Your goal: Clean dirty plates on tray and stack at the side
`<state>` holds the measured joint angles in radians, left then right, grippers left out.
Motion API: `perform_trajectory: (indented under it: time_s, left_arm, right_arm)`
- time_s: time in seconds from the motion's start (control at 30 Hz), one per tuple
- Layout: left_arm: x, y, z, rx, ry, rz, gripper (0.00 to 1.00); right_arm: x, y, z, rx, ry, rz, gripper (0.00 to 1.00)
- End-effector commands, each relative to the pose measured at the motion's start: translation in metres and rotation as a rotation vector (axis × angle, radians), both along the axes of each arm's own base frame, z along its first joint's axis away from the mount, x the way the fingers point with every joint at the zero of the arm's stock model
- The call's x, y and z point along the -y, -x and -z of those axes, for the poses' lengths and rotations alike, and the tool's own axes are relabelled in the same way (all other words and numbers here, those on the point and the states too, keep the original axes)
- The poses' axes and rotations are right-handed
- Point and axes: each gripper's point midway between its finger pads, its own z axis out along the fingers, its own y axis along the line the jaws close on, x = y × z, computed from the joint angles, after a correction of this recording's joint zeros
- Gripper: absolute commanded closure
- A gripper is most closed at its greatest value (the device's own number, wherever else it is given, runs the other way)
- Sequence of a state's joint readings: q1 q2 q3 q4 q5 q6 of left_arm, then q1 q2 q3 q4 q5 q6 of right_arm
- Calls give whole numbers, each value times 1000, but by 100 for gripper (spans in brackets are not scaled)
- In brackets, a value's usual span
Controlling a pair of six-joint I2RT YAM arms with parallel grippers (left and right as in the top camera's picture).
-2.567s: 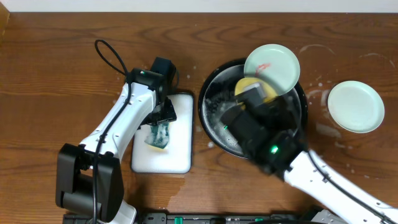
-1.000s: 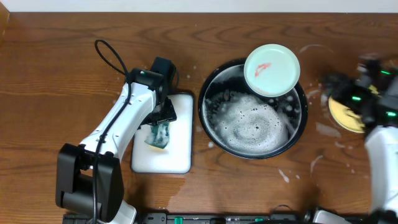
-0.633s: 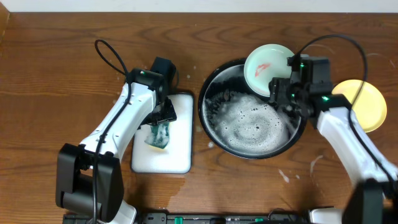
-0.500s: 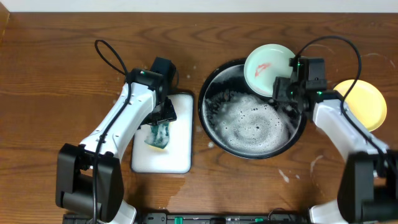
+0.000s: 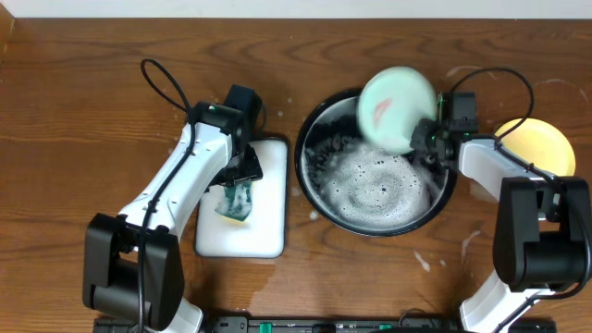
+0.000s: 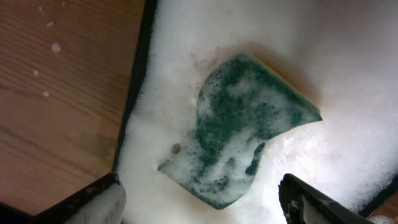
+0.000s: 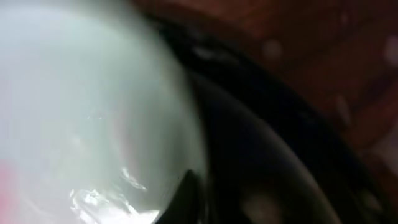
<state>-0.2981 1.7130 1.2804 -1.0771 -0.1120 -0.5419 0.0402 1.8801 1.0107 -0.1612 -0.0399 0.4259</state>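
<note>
One dirty plate to go. Overhead: right tool (image 5: 427, 139) has swung over from the yellow plate (image 5: 536, 153) parked on the surface (image 5: 476, 199) and now pinches the red-smeared mint plate (image 5: 396, 106), tipping it over the glossy black tray (image 5: 310, 185). Left wrist: left tool (image 6: 199, 186) hangs spread wide over a foamy green sponge (image 6: 249, 124). Right wrist: smooth glazed plate, all blur.

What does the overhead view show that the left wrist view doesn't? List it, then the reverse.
Overhead only: the sudsy black tray, the red-smeared mint plate tilted in the right gripper, and the yellow plate on the tabletop outside the tray. Left wrist only: the sponge close up, green face foam-flecked, flanked by the open left gripper. Both: sponge on the foamy white tray, wood tabletop.
</note>
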Motion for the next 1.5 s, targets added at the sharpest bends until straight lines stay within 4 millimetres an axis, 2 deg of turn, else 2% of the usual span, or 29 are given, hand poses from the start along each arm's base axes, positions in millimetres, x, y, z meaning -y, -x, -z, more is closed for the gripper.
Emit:
perform_trajectory:
  time_s: [0.0, 0.17, 0.3, 0.4, 0.57, 0.6, 0.63, 0.67, 0.7, 0.77, 0.9, 1.0, 1.1, 1.17, 1.2, 1.23, 1.3, 1.4, 1.47]
  left_arm:
    - [-3, 2, 0, -6, -15, 7, 19]
    - [-3, 2, 0, -6, -15, 6, 19]
    - [-3, 2, 0, -6, -15, 6, 19]
    - [-3, 2, 0, -6, -15, 7, 19]
    - [-3, 2, 0, -6, -15, 6, 19]
    - [-3, 2, 0, -6, -15, 6, 19]
    - [-3, 2, 0, -6, -15, 7, 19]
    - [-3, 2, 0, -6, -15, 7, 19]
    - [-3, 2, 0, -6, -15, 7, 19]
    - [-3, 2, 0, -6, -15, 7, 19]
    - [-3, 2, 0, -6, -15, 6, 19]
    - [-3, 2, 0, -6, -15, 7, 19]
    - [-3, 2, 0, -6, -15, 6, 19]
    - [-3, 2, 0, -6, -15, 7, 19]
    - [-3, 2, 0, -6, -15, 6, 19]
    - [-3, 2, 0, -6, -15, 7, 19]
    - [-3, 2, 0, -6, -15, 6, 19]
    - [-3, 2, 0, -6, -15, 7, 19]
    - [-3, 2, 0, -6, -15, 7, 19]
  right_arm:
    - [2, 18, 12, -77, 10, 11, 99]
    - [-2, 28, -27, -51, 33, -43, 99]
    - [-2, 52, -53, -81, 22, -37, 99]
    - [-5, 80, -59, -165, 4, -5, 99]
    - [-16, 122, -49, -333, -17, 48, 99]
    - [-21, 126, -46, -351, -27, 51, 92]
    - [-27, 129, -45, -360, -40, 42, 65]
    - [-33, 131, -44, -367, -58, 30, 49]
    - [-39, 132, -43, -368, -69, 15, 41]
    - [-49, 132, -44, -364, -94, -14, 38]
    - [-55, 114, -49, -277, -88, -96, 49]
    - [-54, 88, -58, -137, 19, -332, 58]
    - [-43, 74, -63, -53, 184, -533, 62]
    - [-33, 67, -62, -39, 290, -600, 55]
    - [-30, 65, -61, -36, 316, -615, 43]
    - [-28, 64, -59, -36, 328, -627, 42]
    - [-28, 63, -52, -48, 326, -634, 61]
    - [-28, 67, -34, -99, 318, -643, 59]
    - [-23, 67, -19, -140, 330, -636, 52]
